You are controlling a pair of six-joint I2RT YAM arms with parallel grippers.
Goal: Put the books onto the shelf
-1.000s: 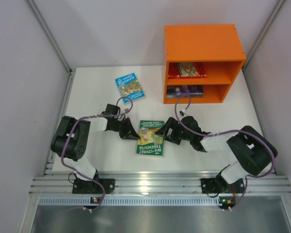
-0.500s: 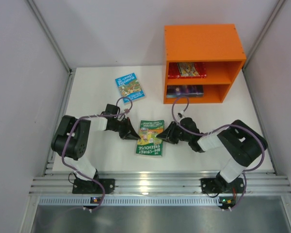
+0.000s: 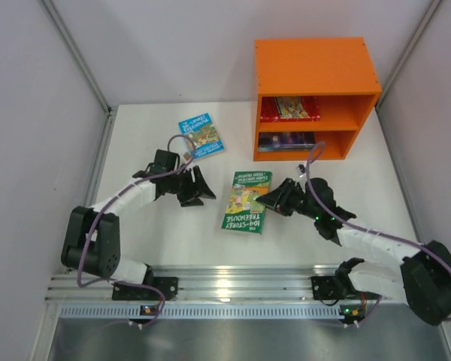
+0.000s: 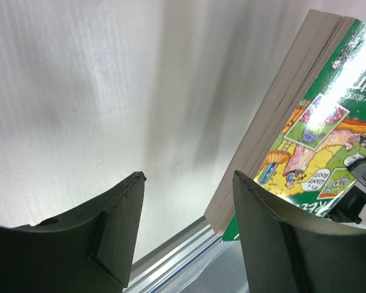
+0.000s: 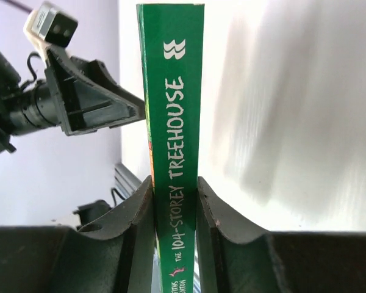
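The green book (image 3: 247, 200) is lifted, tilted, over the middle of the table, with my right gripper (image 3: 275, 200) shut on its right edge. In the right wrist view its green spine (image 5: 174, 122) is clamped between the two fingers of my right gripper (image 5: 175, 189). My left gripper (image 3: 204, 188) stands open a little left of the book, with nothing between its fingers (image 4: 119, 226); the book's page edge (image 4: 274, 122) shows beyond them. A light-blue book (image 3: 201, 135) lies flat at the back left. The orange shelf (image 3: 316, 71) holds a red-bordered book (image 3: 288, 109) above and a dark purple book (image 3: 286, 141) below.
White walls close in the table on three sides. A metal rail (image 3: 240, 282) runs along the near edge by the arm bases. A purple cable (image 3: 312, 154) loops from the right arm in front of the shelf's lower compartment.
My right gripper closed on the green book and carried it up and to the right. The left gripper opened and drew back from the book toward the far left.
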